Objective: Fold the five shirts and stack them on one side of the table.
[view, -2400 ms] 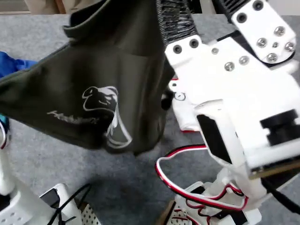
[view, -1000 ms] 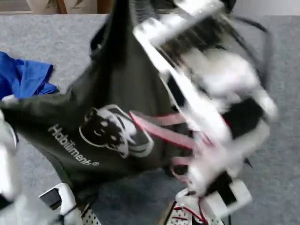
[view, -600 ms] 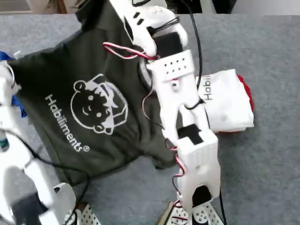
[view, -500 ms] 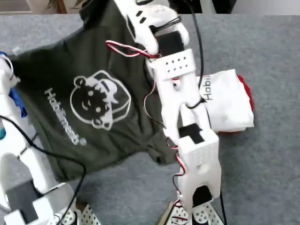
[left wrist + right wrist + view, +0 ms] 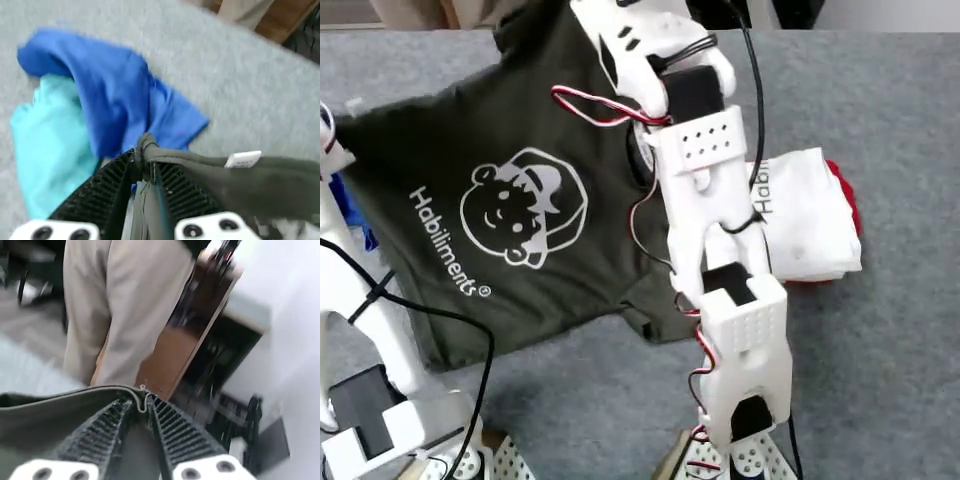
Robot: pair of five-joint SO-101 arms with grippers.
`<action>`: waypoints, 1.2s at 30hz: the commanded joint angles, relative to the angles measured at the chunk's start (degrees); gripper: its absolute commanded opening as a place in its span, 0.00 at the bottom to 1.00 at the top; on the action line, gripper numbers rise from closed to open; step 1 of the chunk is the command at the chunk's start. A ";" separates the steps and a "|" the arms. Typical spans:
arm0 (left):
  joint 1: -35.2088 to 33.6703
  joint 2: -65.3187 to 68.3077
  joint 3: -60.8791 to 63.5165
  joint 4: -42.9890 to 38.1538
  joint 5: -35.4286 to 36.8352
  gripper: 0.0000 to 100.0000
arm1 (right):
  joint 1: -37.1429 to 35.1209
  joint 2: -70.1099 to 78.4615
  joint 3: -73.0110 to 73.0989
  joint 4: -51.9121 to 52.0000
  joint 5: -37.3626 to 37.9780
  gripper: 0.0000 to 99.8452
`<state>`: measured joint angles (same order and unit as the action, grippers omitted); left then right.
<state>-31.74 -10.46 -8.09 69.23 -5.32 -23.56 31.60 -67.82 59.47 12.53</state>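
A dark olive shirt (image 5: 580, 240) with a white cartoon face print is held spread, print up, over the grey table. My left gripper (image 5: 145, 145) is shut on one bunched edge of this shirt (image 5: 240, 185), near a white tag, at the table's left edge. My right gripper (image 5: 145, 401) is shut on another edge of the shirt (image 5: 50, 412) at the far side, where my right arm (image 5: 700, 140) stretches over the cloth. A crumpled blue shirt (image 5: 115, 95) and a teal shirt (image 5: 45, 145) lie below the left gripper.
A folded white shirt (image 5: 805, 215) rests on a red one (image 5: 845, 200) right of the right arm. A bit of the blue shirt (image 5: 355, 225) peeks out at the table's left edge. A person in beige trousers (image 5: 120, 305) stands beyond the far edge.
The dark shirt hung bunched in the air between both arms; now it is stretched out and lowered, its far edge still held up by both grippers. The arms have swung apart, the right one toward the far edge.
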 commanded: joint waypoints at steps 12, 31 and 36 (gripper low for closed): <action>3.52 -13.67 12.48 13.80 -7.30 0.02 | 2.77 -1.19 -14.37 38.42 6.33 0.00; 3.60 -36.62 46.86 6.59 -13.98 0.02 | 6.55 -12.09 5.85 42.99 9.41 0.00; 3.60 -36.18 48.97 6.51 -14.15 0.02 | 6.81 -19.65 23.96 40.88 9.58 0.00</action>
<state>-28.66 -45.98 40.35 76.62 -18.86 -17.85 18.59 -52.62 101.49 22.55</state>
